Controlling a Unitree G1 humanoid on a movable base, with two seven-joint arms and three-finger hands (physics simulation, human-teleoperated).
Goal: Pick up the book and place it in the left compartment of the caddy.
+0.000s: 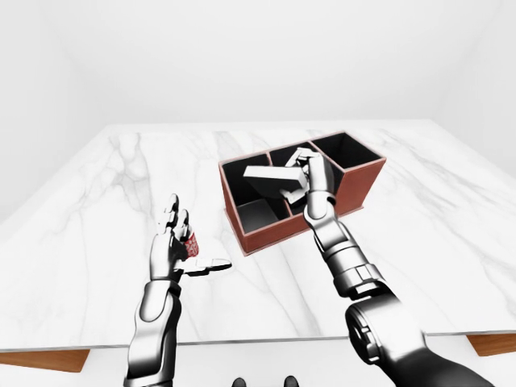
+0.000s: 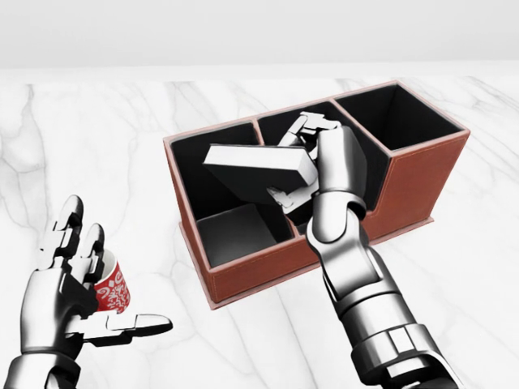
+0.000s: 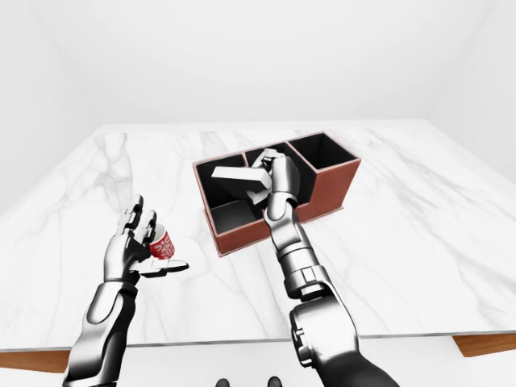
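The book point(image 2: 258, 168) is clamped by the right hand point(image 2: 324, 162) over the caddy point(image 2: 422, 178); left hand point(image 2: 69, 288) fingers spread; cup point(image 2: 111, 290) print unreadable.

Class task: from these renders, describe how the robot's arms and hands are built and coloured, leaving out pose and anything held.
Both arms are glossy silver-grey metal with darker joint bands, built from rounded cylindrical segments. The right hand and left hand each carry blocky, segmented fingers in pale silver. The right forearm is ribbed near the wrist and widens into a dark, bulbous section toward the shoulder. No cables, sleeves or markings are visible.
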